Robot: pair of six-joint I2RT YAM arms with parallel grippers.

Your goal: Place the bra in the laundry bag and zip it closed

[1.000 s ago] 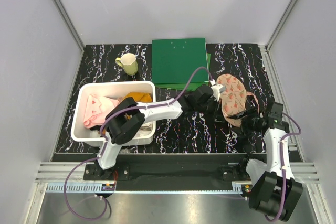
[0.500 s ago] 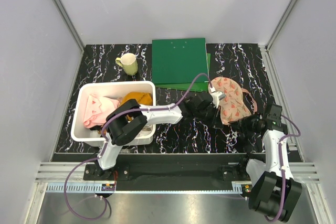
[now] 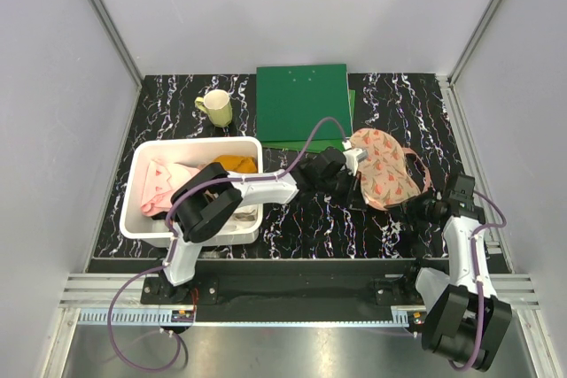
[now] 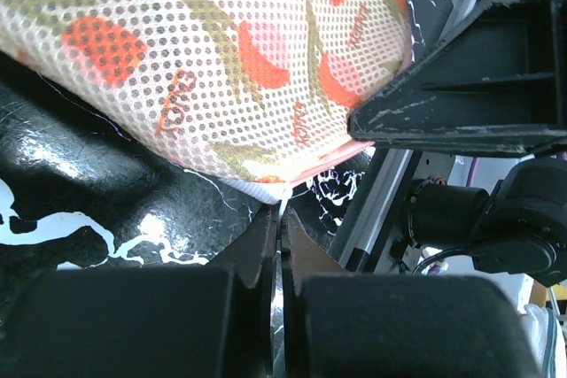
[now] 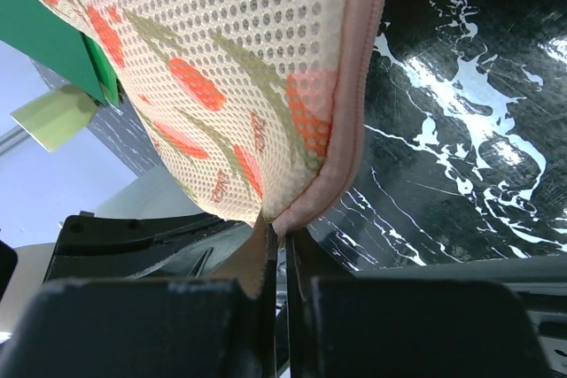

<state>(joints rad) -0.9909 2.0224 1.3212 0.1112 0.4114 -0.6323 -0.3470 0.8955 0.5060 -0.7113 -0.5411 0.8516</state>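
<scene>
laundry bag, rim pinched by L fingers, R fingers

Mesh-cloth laundry bag on glossy marbled table.

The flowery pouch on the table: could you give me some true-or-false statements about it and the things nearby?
The laundry bag lies on the black table. True.
The left fingers and right fingers are shut on its edge. True.
The mug stands inside the white bin. False: it stands on the table behind the bin.
The green folder covers the bag. False: it lies behind it, to the left.
The bin holds an orange garment. True.
</scene>
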